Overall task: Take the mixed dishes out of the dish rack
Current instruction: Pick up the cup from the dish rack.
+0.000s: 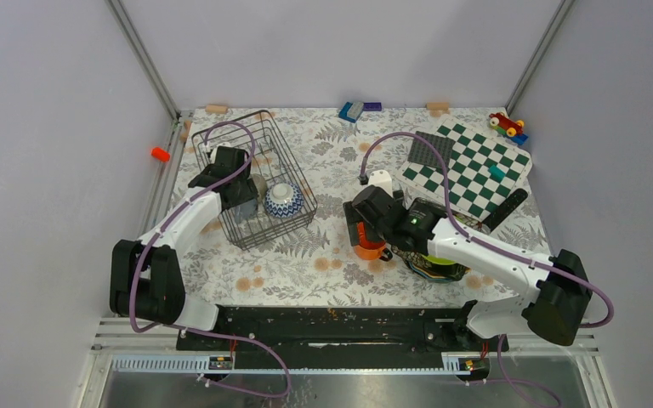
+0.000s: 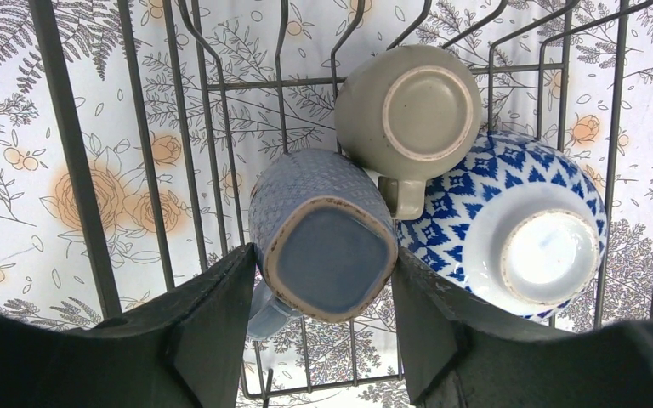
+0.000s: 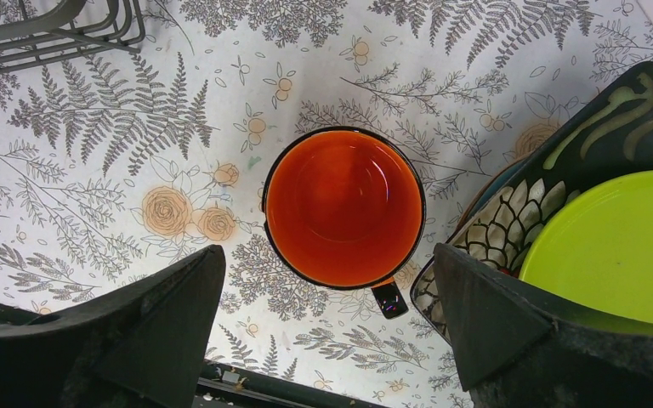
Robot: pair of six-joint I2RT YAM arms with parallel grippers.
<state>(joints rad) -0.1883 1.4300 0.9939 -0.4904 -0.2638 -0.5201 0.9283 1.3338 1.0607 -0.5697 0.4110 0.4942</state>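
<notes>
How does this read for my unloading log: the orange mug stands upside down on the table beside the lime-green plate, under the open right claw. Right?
No: the orange mug stands upright, its open mouth facing up, as the right wrist view shows. It does stand on the table beside the lime-green plate, under the open right claw.

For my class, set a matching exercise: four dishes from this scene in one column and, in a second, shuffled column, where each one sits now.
Dishes
1. orange mug
2. blue-and-white bowl
3. lime-green plate
4. blue-grey mug

Places
A. bottom up in the rack, between the fingers of the left gripper
B. on top of a dark patterned plate
C. upright on the table, under the open right gripper
D. bottom up in the rack, outside the left gripper's fingers

Pairs: 1-C, 2-D, 3-B, 4-A
</notes>
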